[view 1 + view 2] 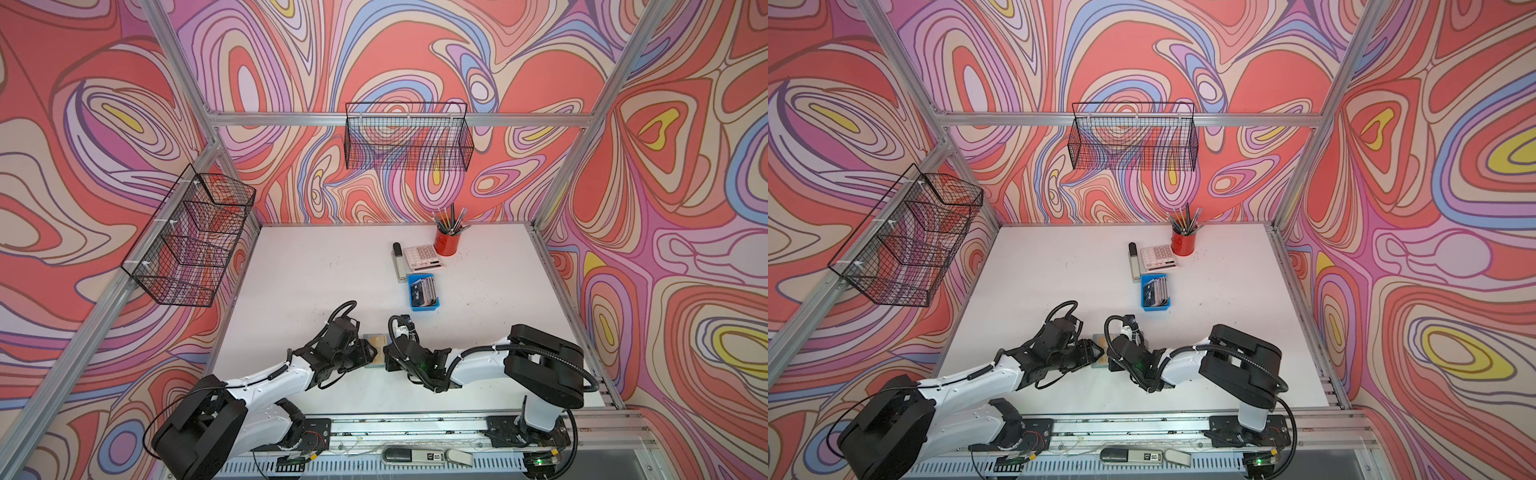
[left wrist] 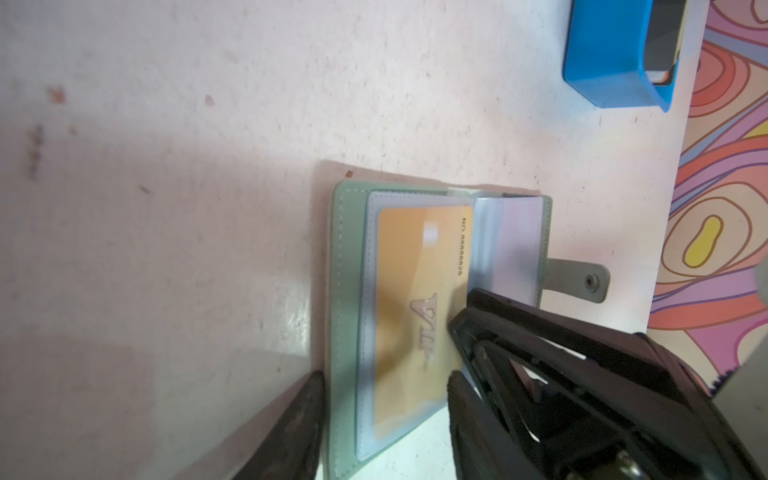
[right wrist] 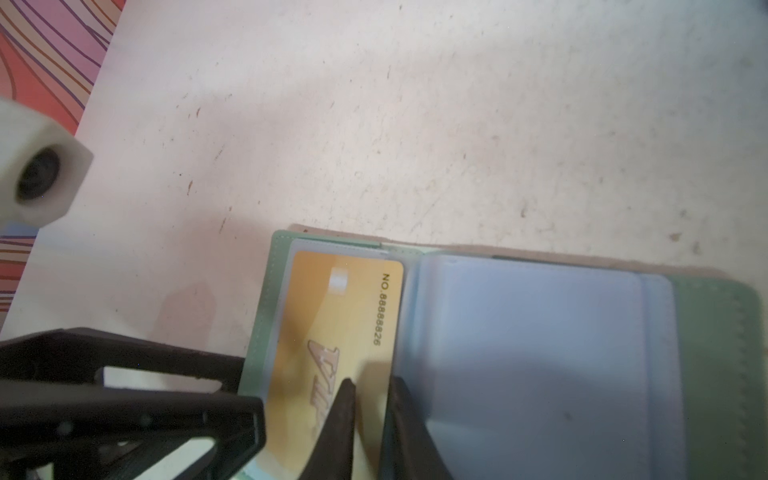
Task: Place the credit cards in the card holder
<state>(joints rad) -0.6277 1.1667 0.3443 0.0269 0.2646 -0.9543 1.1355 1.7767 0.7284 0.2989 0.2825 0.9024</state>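
Now, both arms reach in from the front rail and meet low over the table (image 1: 311, 282) near its front middle. The left arm (image 1: 266, 378) is stretched forward and to the right, forearm nearly level and wrist tipped down. The right arm (image 1: 478, 361) is folded at the elbow, forearm pointing left, wrist angled down. The card holder (image 2: 345, 270) lies open and flat between them, snap tab (image 2: 577, 278) sticking out from the far cover. A gold card (image 3: 332, 316) marked "Vip" sits on its left page, under the clear sleeve as far as can be told. The left claw (image 2: 385, 374) stands moderately wide, straddling that page. One of its fingers is on the table just beside the green outer edge, the other at the card's inner edge. The right claw (image 3: 371, 380) is narrow, tips down on the gold card near its inner edge, a thin strip of card showing between them. It is not pinching the card. The rest of the credit cards (image 1: 424, 291) stand in the blue tray (image 1: 424, 306), farther back and to the right.
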